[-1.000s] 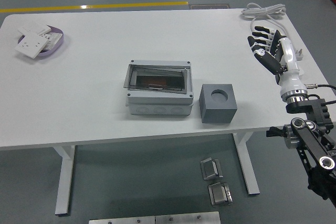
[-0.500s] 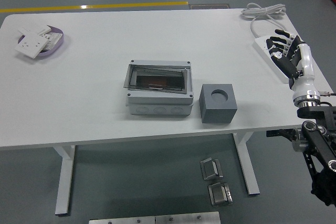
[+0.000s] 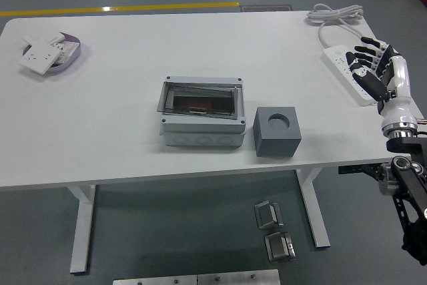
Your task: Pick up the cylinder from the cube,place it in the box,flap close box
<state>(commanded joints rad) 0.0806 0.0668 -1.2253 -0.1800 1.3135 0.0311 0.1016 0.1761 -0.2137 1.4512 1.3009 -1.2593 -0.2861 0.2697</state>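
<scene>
One box (image 3: 202, 113), one cube (image 3: 277, 131), one empty right hand (image 3: 377, 68).

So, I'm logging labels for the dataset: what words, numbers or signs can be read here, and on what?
None can be read.
Grey box: no print visible.
Grey cube: plain.
White switch plates at far left: any marks are too small to read.
Power strip: no legible text.
</scene>
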